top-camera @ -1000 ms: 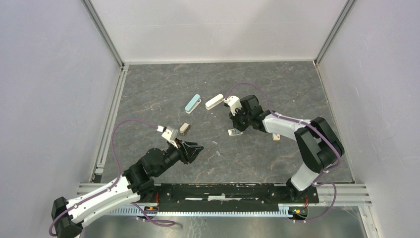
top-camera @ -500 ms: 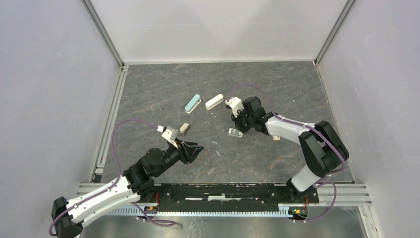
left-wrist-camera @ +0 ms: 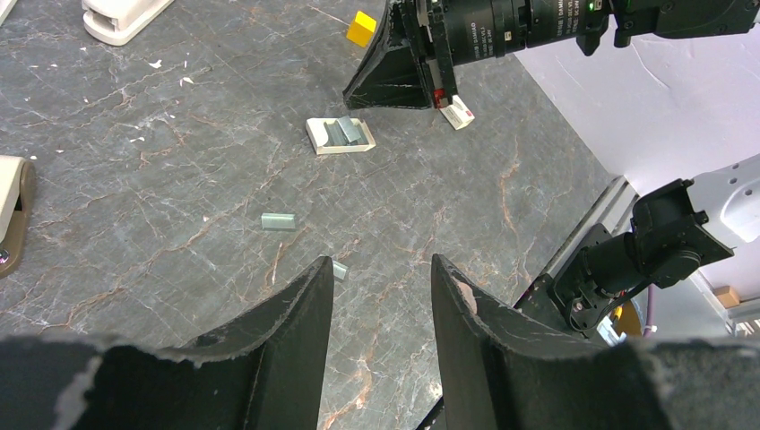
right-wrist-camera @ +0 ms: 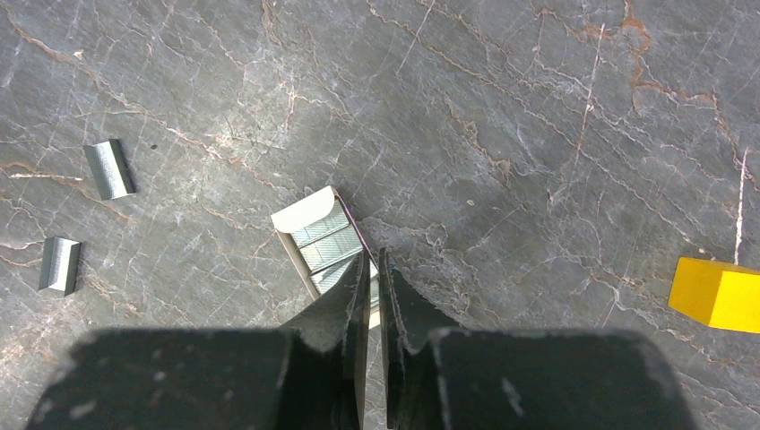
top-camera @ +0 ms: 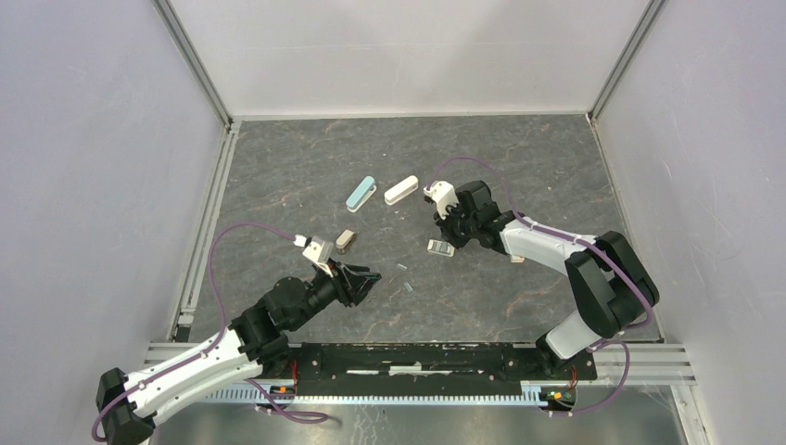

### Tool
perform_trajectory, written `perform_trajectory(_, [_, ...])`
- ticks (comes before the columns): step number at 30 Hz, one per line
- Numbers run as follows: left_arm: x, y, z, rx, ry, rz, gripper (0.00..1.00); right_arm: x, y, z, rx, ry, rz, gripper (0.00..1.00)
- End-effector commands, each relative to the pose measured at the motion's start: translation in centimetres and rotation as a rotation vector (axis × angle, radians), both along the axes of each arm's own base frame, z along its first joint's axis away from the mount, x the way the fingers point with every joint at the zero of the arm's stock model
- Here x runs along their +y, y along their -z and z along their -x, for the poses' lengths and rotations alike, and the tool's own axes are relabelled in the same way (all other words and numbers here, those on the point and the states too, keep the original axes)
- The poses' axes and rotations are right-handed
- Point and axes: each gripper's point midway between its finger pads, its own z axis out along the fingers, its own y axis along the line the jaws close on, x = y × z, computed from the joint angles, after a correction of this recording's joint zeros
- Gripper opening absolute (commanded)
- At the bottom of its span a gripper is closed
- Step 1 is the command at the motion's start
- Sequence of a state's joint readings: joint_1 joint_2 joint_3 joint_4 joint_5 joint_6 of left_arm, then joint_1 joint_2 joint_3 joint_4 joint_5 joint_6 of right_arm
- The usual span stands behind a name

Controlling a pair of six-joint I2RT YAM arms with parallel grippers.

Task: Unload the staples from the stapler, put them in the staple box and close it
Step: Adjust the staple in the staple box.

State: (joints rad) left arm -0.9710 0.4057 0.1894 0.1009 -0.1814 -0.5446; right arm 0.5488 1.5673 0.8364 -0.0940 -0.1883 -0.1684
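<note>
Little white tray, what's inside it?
Grey staple strips lie side by side inside the little white tray. The right claw is closed above its near corner, so whatever is in that bit is hidden.

Nothing here can be read. In the left wrist view, fine white print runs along the black body of the right arm (left-wrist-camera: 502, 25), too small to make out. The small white box (left-wrist-camera: 458, 113) bears a red mark, its shape unclear.

staple tray (right-wrist-camera: 315, 235): partly behind right gripper (right-wrist-camera: 373, 262) | yellow cube (right-wrist-camera: 717, 293): edge-cut
</note>
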Motion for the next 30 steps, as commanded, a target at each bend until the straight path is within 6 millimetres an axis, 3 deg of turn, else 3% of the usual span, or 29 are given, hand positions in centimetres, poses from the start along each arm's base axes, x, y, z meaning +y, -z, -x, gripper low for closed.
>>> perform_trajectory(1, [0.1,-0.7,-0.2,-0.033,-0.004,0.010,0.51,-0.1,-0.4,-1.1,-0.029,0.012,0.003,0.13])
perform_trajectory(10, [0.2,-0.7,-0.2,-0.034,-0.007,0.010,0.51,-0.9,0.6,-1.6,-0.012,0.029,0.024,0.13])
perform_trajectory(30, [0.3,-0.7,-0.1,-0.036,-0.009,0.012,0.51,-0.4,0.0,-0.7,-0.021,-0.040,-0.001,0.12])
